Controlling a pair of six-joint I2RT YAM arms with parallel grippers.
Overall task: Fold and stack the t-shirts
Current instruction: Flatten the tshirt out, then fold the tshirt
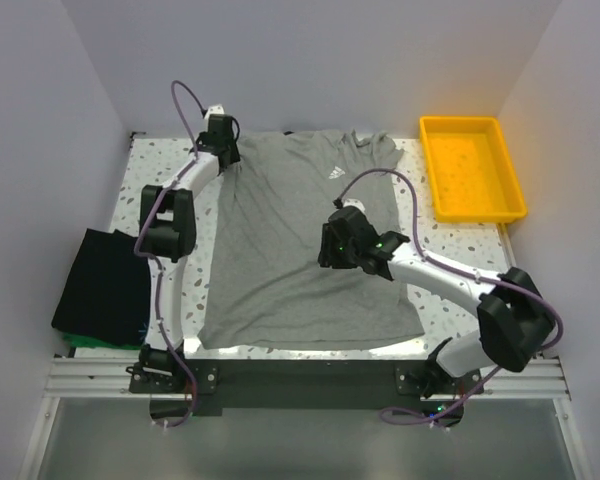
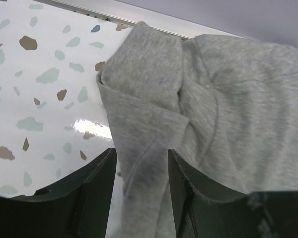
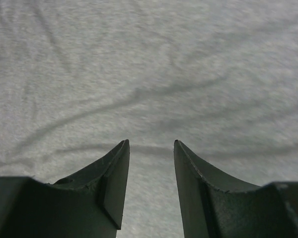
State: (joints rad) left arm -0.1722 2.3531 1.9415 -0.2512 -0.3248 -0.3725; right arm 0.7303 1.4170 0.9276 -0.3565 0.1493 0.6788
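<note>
Black wedge-shaped fingers of the left gripper (image 2: 141, 158) stand apart astride a rumpled sleeve fold of the heather-grey t-shirt (image 1: 300, 250) — soft knit, laid out on the speckled terrazzo table (image 2: 39, 74). The right gripper (image 3: 151, 146) hovers over its creased middle — jaws parted.

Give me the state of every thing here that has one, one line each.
grey t-shirt: spread flat, unfolded, far-left sleeve bunched.
black t-shirt: folded, lying left of the grey one.
green t-shirt: under the black one, only an edge showing.
yellow tray: upright, empty.
left claw: open, bunched sleeve between its jaws.
right claw: open, over the grey shirt's middle, holding nothing.
</note>
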